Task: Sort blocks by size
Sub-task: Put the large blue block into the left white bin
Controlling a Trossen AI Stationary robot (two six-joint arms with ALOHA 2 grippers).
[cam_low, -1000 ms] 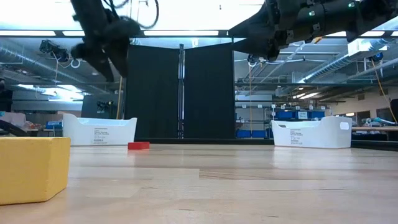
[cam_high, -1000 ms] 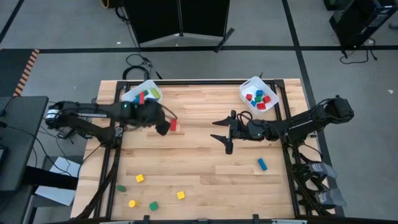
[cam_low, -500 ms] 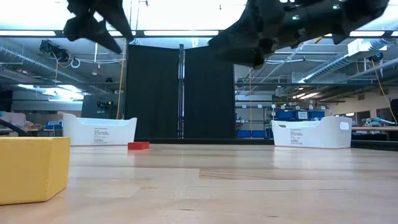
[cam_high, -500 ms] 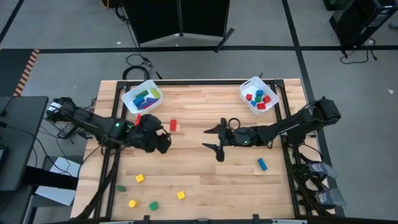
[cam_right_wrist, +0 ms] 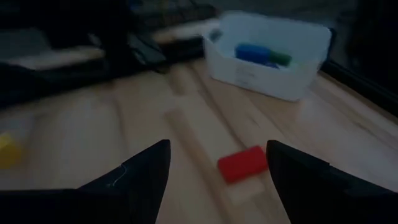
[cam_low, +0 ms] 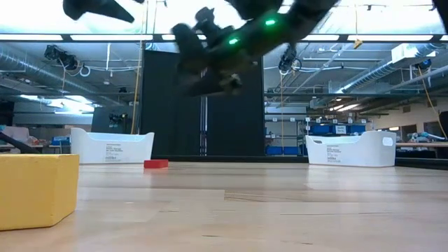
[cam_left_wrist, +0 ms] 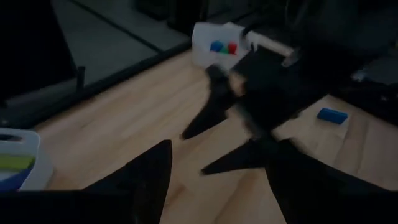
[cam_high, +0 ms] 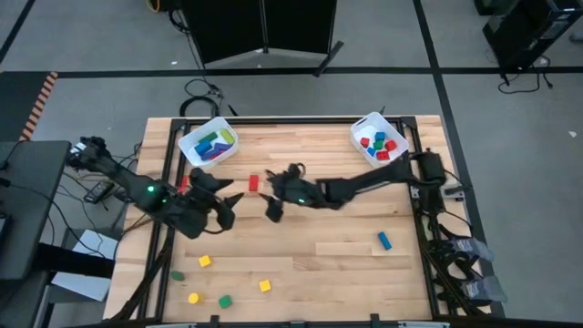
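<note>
The right gripper point(cam_high: 271, 193) hangs over the middle of the table point(cam_high: 310, 264) with its jaws spread wide and nothing between them. Just beside it, toward the left bin point(cam_high: 208, 144), a red block point(cam_high: 254, 183) lies flat on the wood; the right wrist camera shows that block point(cam_right_wrist: 242, 163) ahead of the open fingers point(cam_right_wrist: 140, 174), not touching them.

The left gripper point(cam_high: 219, 189) hovers near the table's left side, also spread wide and empty, pointing toward the right one.

The left bin holds green, blue and yellow bars. The bin at the far right corner point(cam_high: 379, 139) holds small red and blue cubes. A blue block point(cam_high: 383, 240) lies alone near the right edge. Along the near edge sit three yellow cubes point(cam_high: 205, 261) and two green ones point(cam_high: 224, 301), well apart from both grippers.
</note>
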